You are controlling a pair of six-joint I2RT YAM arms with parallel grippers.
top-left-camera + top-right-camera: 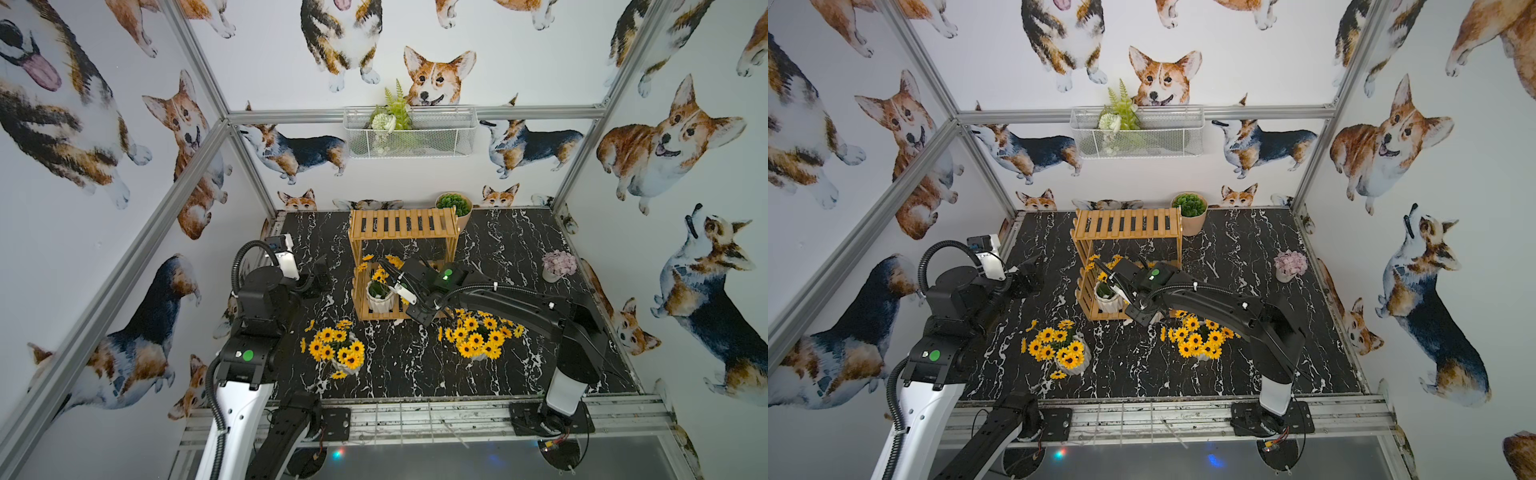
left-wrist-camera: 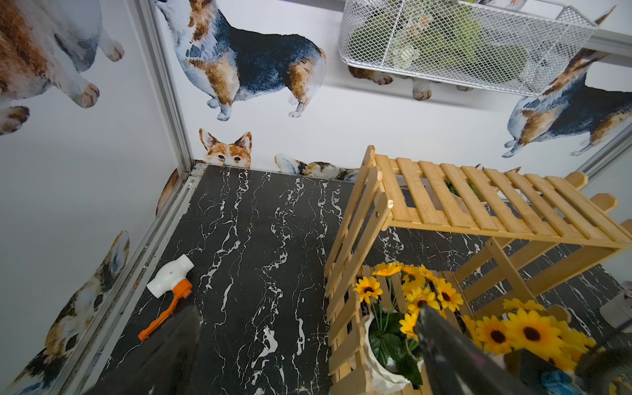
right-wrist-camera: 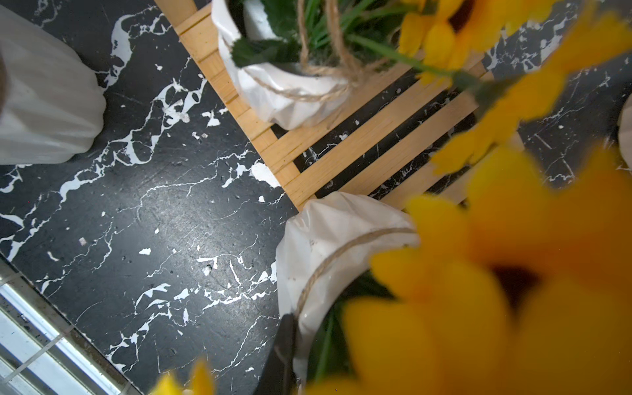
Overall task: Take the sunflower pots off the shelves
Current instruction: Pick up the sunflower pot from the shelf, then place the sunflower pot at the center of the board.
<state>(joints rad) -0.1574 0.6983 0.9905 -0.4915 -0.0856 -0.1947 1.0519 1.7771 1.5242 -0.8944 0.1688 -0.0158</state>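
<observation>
Clamping tight on the rim of a small white ribbed ceramic pot of yellow, dark-centred artificial sunflowers (image 3: pixel 328 246), my right claw (image 3: pixel 289 345) shows one dark finger (image 3: pixel 282 352) outside the pot wall; blurred petals hide the other. This held pot sits at the front edge of the lower tier of the shelves (image 1: pixel 402 224), a two-tier rack of light-brown wooden slats at mid-counter toward 12 o'clock. Whether it rests on the slats or hangs clear of them, I cannot tell, and in both top views my right arm (image 1: pixel 511 297) covers it. A second sunflower pot (image 1: pixel 380 300) stands upright on the same tier, just at 9 o'clock of the held one.

Two more sunflower pots are off the shelves on the black, white-veined marble counter (image 1: pixel 415 365): a third pot (image 1: pixel 338 351) at 7 o'clock of the rack and a fourth pot (image 1: pixel 478 338) at 5 o'clock, just beside my right arm. My left claw (image 1: pixel 319 274) hangs with its fingers wide apart at 9 o'clock of the shelves, not touching them.

A beige pot of green succulent (image 1: pixel 454 208) stands at the rack's 1 o'clock corner. A white pot of pale pink flowers (image 1: pixel 558 266) stands well apart at 3 o'clock. A white wire mesh basket (image 1: pixel 409 133) of greenery hangs on the back wall at 12 o'clock.
</observation>
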